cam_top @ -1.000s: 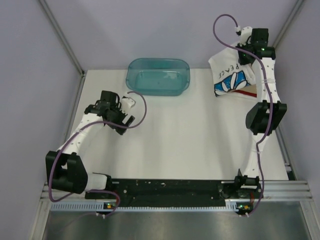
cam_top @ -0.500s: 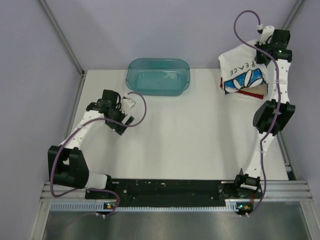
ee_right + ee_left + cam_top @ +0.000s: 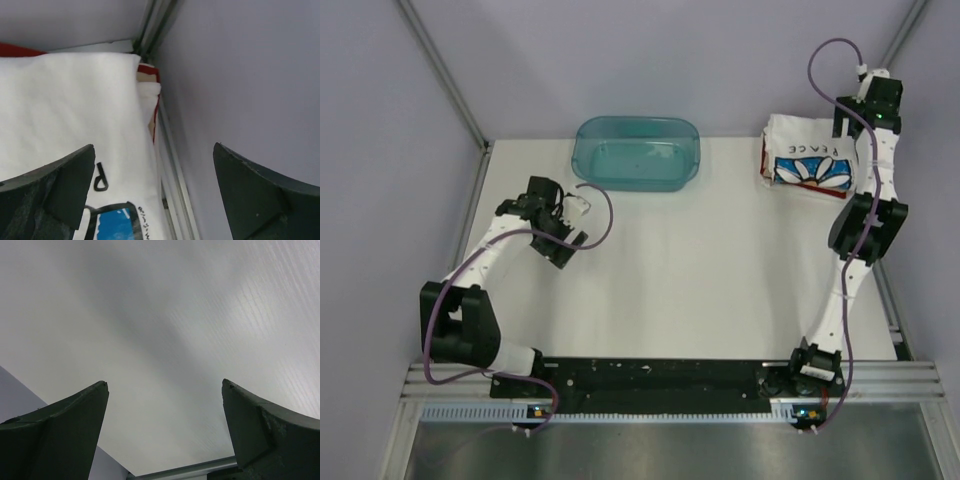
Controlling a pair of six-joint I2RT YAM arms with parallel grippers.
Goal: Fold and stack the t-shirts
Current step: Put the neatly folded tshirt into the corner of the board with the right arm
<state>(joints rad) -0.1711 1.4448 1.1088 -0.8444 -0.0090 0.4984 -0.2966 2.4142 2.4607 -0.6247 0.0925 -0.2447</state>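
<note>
The white t-shirt (image 3: 808, 160) with the blue-and-white "PEACE" print lies folded on top of a pile at the table's back right corner. A red t-shirt's edge (image 3: 763, 170) shows under it. In the right wrist view the white tee (image 3: 75, 100) fills the left side, with red (image 3: 150, 69) and tan (image 3: 145, 79) cloth edges beneath it. My right gripper (image 3: 855, 126) (image 3: 153, 145) hangs open just above the pile's far right edge, holding nothing. My left gripper (image 3: 565, 236) (image 3: 164, 382) is open over bare table at the left, far from the shirts.
A translucent teal tub (image 3: 636, 152) stands at the back centre. The lilac side wall (image 3: 240, 75) and a metal frame rail (image 3: 172, 165) run right beside the pile. The white table (image 3: 700, 270) lies between the two arms.
The right gripper carried the white tee right, then opened and let it go. The tee now lies flat on the pile. The left arm has barely moved.
</note>
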